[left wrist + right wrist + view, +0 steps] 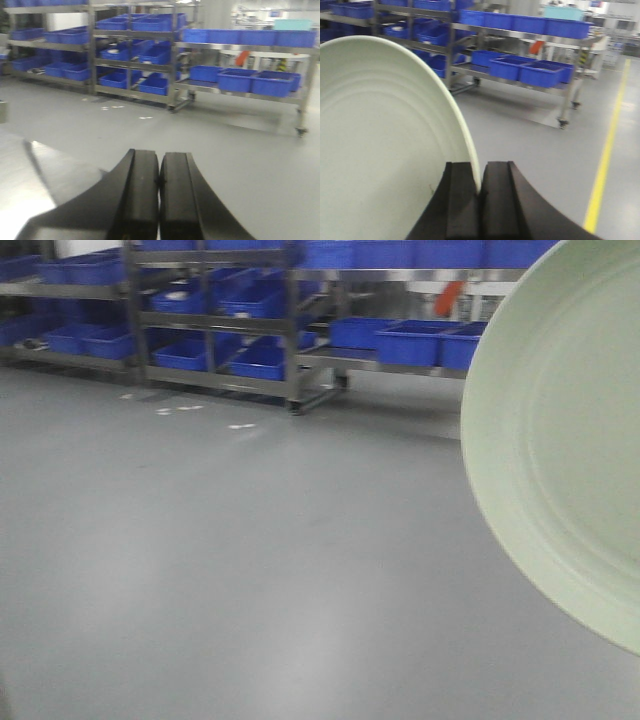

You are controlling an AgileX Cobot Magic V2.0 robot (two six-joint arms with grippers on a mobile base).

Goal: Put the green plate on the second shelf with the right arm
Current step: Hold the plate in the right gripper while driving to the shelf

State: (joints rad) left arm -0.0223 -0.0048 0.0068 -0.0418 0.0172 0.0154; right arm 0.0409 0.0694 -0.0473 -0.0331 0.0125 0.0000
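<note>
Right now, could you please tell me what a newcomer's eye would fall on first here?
The pale green plate fills the right of the front view, its rim pinched in the right tool. Behind it, steel shelves loaded with blue bins line the far side of the grey floor.

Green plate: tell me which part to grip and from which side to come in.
Grip the rim, coming in edge-on from outside the green plate, one pad on each face. It is thin and shallow with only a low raised rim, so the edge is probably the one part that fits between pads. The right tool pinches it exactly so.
</note>
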